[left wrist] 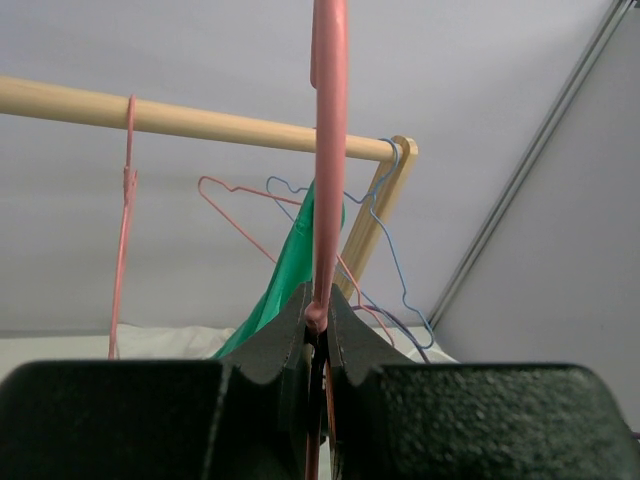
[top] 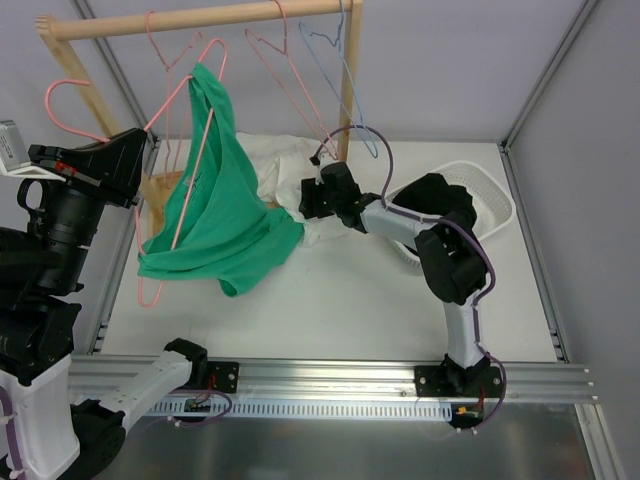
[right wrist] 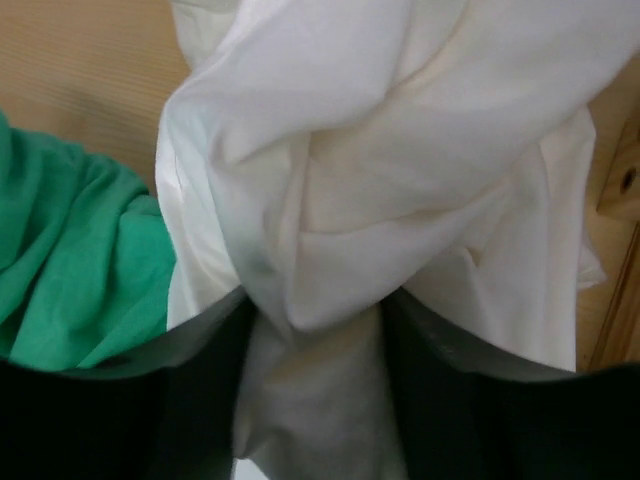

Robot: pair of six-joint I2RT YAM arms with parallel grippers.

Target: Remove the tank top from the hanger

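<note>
- My left gripper [left wrist: 318, 320] is closed tight on the wire of a pink hanger [left wrist: 328, 150]. The wire runs straight up out of the pinch in the left wrist view.
- That hanger leans steeply at the far-left corner of the table [top: 350, 300], below the wooden rail [top: 200, 18] of the rack.
- The tank top [top: 215, 210] is bright green and is on that hanger. A narrow strap is looped over the hanger's upper end, and the body falls in loose folds and widens towards the bottom. Its lower edge is bunched low over the left half of the table, beside the white cloth [right wrist: 380, 150].
- The white cloth lies crumpled at the far edge, about the middle.
- My right gripper [right wrist: 315, 340] has its jaws well apart, with a bunch of white cloth between them. I cannot tell whether they squeeze it.
- A white basket [top: 495, 205] with a black garment [top: 440, 195] in it sits near the far-right corner.
</note>
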